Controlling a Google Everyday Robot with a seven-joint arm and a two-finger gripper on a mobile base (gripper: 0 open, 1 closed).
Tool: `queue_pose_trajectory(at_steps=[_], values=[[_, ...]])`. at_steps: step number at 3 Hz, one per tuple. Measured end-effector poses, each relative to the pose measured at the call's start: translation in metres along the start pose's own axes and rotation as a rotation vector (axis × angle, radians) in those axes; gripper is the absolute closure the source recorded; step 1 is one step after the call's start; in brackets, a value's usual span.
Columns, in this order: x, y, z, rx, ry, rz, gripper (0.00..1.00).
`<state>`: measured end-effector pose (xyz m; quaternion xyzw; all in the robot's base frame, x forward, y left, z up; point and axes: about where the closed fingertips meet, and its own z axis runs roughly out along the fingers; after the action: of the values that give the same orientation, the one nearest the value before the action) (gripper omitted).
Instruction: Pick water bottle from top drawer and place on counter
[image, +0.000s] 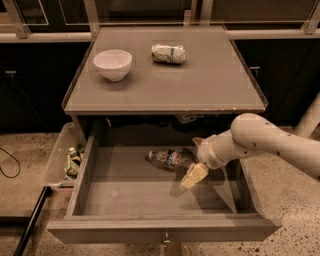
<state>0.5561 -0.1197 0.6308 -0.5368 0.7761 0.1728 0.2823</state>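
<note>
The water bottle (169, 159) lies on its side on the floor of the open top drawer (125, 197), near the back, cap end pointing left. My gripper (195, 159) reaches into the drawer from the right and is open. One pale finger (193, 176) is in front of the bottle's right end and the other finger (196, 142) is behind it. The bottle rests on the drawer floor. The counter (200, 87) is above the drawer.
A white bowl (113, 64) and a white-and-green wrapped packet (168, 53) stand on the counter's back half. A clear plastic bin (59, 162) of cans hangs left of the drawer. The drawer's side walls and front panel with its knob (163, 239) bound the space.
</note>
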Motion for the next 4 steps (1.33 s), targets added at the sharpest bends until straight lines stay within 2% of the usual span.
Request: queue_pose_trajectory(at_steps=[1, 2, 4], values=[[0.0050, -0.0023, 0.0186, 0.020, -0.009, 0.009, 0.00], [0.0045, -0.0031, 0.0188, 0.023, -0.010, 0.009, 0.19], [0.0045, -0.0031, 0.0187, 0.022, -0.010, 0.009, 0.66]])
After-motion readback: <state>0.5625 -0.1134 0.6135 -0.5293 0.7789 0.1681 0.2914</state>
